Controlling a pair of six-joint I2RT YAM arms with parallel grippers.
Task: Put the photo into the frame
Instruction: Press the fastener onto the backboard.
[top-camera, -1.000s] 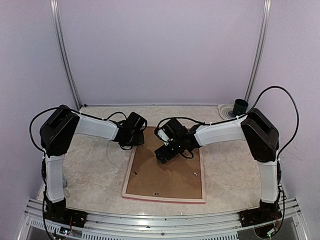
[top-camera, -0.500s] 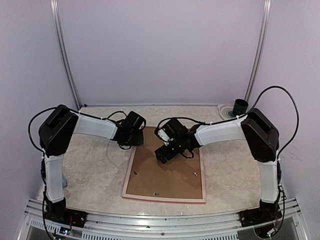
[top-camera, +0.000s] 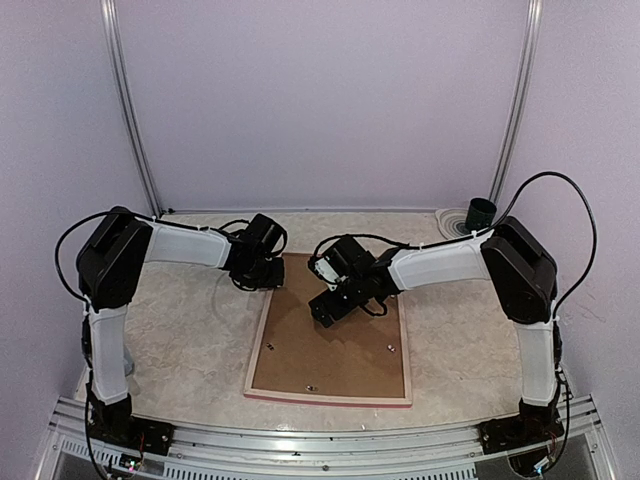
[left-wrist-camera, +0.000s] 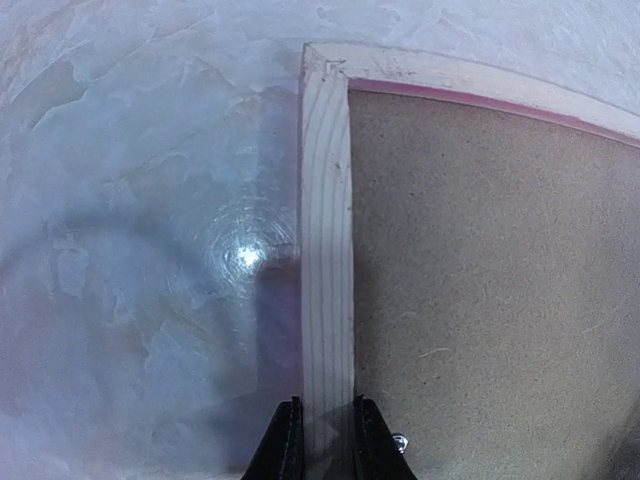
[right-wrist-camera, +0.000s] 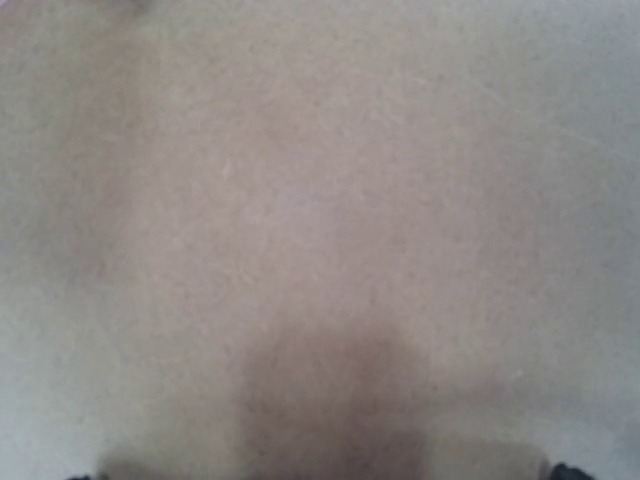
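We see left gripper (left-wrist-camera: 325, 442) turned slightly near far corner, fingers pinching rail of pale-wood, pink-edged rectangular frame (left-wrist-camera: 325, 200) | right gripper (top-camera: 328, 308) unmoved, fingers spread over brown backing board (top-camera: 340, 365)

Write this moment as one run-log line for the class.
left gripper: shut on frame rail | right gripper: open, over board | frame: face down | photo: not in view
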